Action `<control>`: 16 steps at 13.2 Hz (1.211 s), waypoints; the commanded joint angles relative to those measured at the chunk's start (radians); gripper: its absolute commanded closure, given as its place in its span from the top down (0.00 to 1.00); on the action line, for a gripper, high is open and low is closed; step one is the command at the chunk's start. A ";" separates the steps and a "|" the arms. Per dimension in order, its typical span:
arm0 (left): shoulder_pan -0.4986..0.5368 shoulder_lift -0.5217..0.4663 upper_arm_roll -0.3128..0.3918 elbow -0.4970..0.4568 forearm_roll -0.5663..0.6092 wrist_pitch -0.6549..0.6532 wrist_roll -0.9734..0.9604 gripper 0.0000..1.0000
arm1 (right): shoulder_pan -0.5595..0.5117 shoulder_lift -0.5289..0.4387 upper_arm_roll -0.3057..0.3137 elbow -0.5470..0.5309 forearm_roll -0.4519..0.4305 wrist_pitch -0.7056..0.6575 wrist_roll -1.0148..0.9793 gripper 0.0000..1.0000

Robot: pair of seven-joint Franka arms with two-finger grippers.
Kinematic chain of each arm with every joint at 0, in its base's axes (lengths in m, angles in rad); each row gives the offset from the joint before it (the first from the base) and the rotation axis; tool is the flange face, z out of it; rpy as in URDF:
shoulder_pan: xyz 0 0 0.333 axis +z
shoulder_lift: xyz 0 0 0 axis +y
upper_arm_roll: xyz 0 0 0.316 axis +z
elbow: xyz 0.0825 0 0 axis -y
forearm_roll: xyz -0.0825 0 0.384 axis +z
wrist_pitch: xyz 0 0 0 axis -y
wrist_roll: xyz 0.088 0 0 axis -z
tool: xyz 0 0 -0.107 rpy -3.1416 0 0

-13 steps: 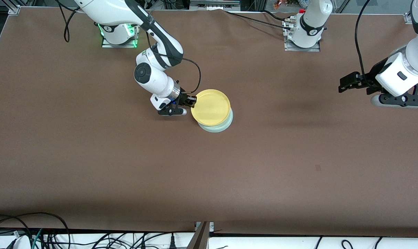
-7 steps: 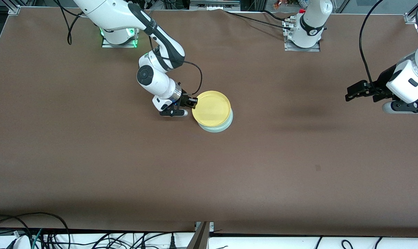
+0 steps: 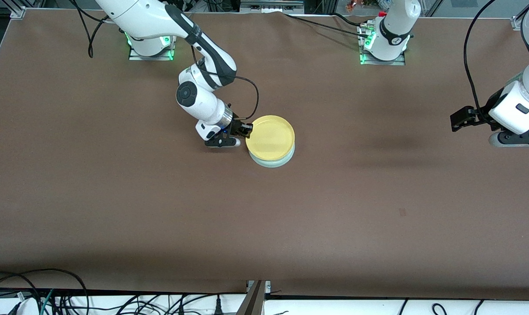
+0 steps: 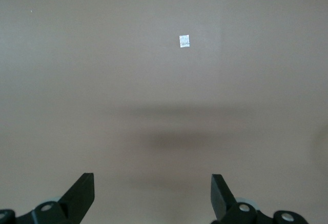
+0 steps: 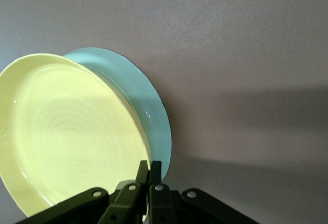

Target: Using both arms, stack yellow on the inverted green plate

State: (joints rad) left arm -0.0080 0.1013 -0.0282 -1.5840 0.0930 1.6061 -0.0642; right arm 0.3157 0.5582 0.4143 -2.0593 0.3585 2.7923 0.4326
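Readable text: none that I can make out in any view.
Small white square tag on the brown table: I see a faint pattern on it, too small to read.
Round marks on my white arm joints: symbols only, not legible.
Yellow plastic plate: plain, no print.

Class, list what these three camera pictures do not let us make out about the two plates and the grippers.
- Front view: most of the round pale mint-green plastic plate is covered by the round yellow plastic plate; which way up it lies is unclear.
- Right wrist view: the right gripper hides the rim spot that its jaws pinch.
- Left wrist view: the open left gripper shows only its tips; neither plate appears.
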 commanded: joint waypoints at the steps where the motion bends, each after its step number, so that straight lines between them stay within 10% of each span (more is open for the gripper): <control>1: -0.007 0.001 -0.012 0.016 0.007 -0.012 -0.003 1.00 | 0.020 0.028 -0.006 0.037 0.008 0.013 0.020 0.00; 2: -0.015 0.000 -0.016 0.019 0.007 -0.011 -0.002 1.00 | 0.022 0.031 -0.006 0.037 0.008 0.015 0.020 0.00; 3: -0.012 -0.003 -0.022 0.024 -0.010 -0.005 0.012 1.00 | 0.025 0.031 -0.006 0.037 0.010 0.018 0.032 0.21; 4: -0.007 -0.005 -0.021 0.022 -0.051 -0.005 0.015 1.00 | 0.025 0.031 -0.006 0.037 0.007 0.018 0.061 0.99; 8: 0.000 -0.043 -0.027 -0.030 -0.062 -0.015 0.030 1.00 | 0.020 -0.052 -0.076 0.054 -0.003 -0.066 0.054 1.00; 12: -0.006 -0.087 -0.027 -0.080 -0.067 -0.005 0.030 1.00 | 0.011 -0.084 -0.264 0.415 -0.186 -0.731 0.020 1.00; 16: -0.006 -0.077 -0.027 -0.054 -0.070 0.000 0.024 1.00 | -0.110 -0.084 -0.357 0.642 -0.227 -1.077 -0.254 1.00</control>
State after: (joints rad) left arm -0.0151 0.0439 -0.0555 -1.6311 0.0441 1.5972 -0.0548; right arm 0.2749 0.4471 0.0689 -1.5040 0.1472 1.8213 0.2872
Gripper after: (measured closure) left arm 0.000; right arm 0.000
